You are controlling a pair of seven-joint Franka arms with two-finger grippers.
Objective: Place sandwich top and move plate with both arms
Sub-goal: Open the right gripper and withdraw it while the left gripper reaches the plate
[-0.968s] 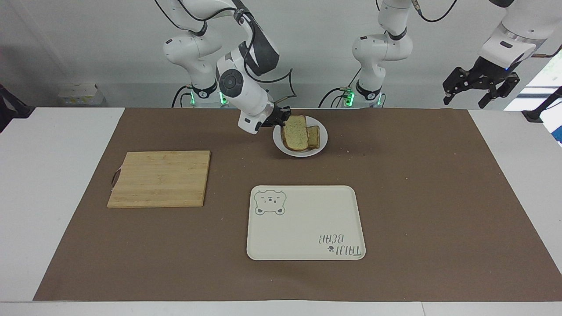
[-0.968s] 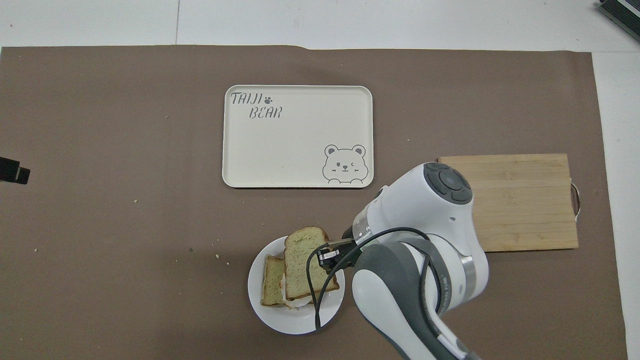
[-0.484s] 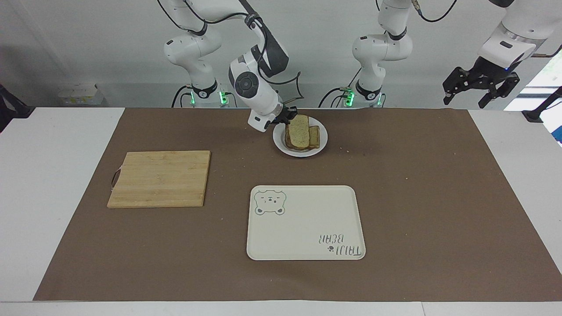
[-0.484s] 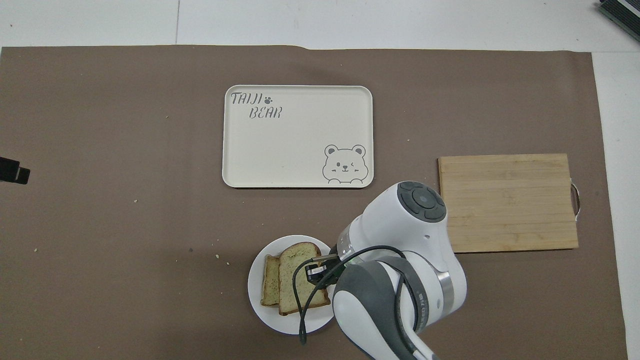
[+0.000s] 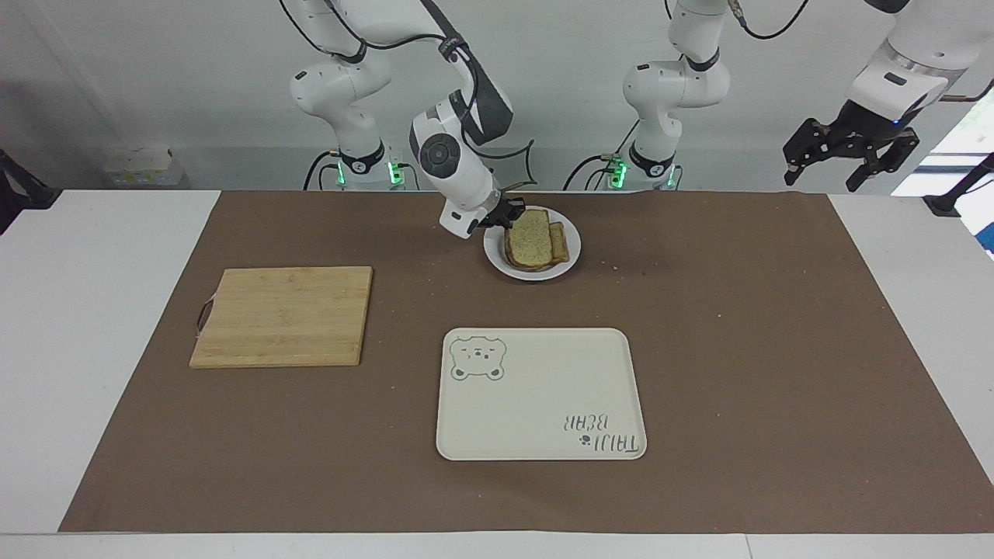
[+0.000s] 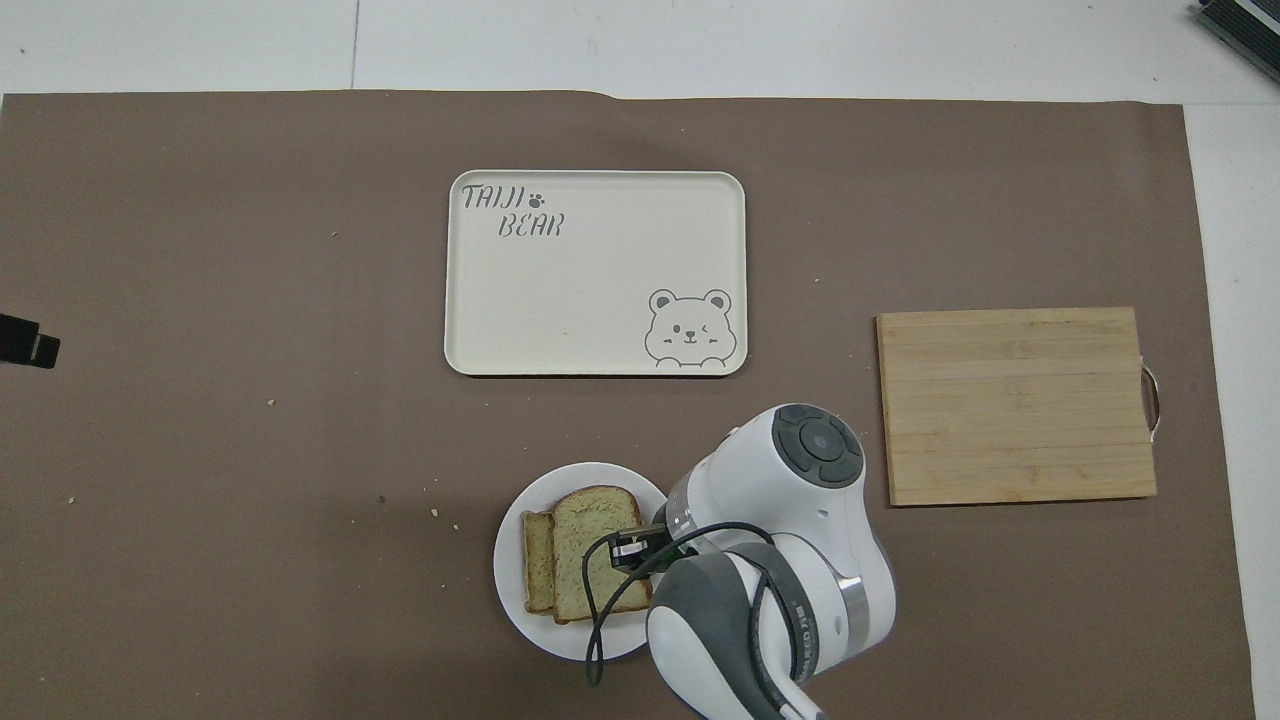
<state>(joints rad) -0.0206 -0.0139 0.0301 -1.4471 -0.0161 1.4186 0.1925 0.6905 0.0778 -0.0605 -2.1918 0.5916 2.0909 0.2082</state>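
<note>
White plate (image 5: pixel 571 256) holds the sandwich top (image 5: pixel 531 237); right tool (image 5: pixel 503 215) grips it; left tool (image 5: pixel 848 151) open, waiting.

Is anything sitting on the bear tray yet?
No: in the overhead view the bear tray holds nothing, and the plate with the sandwich top sits nearer the robots.
</note>
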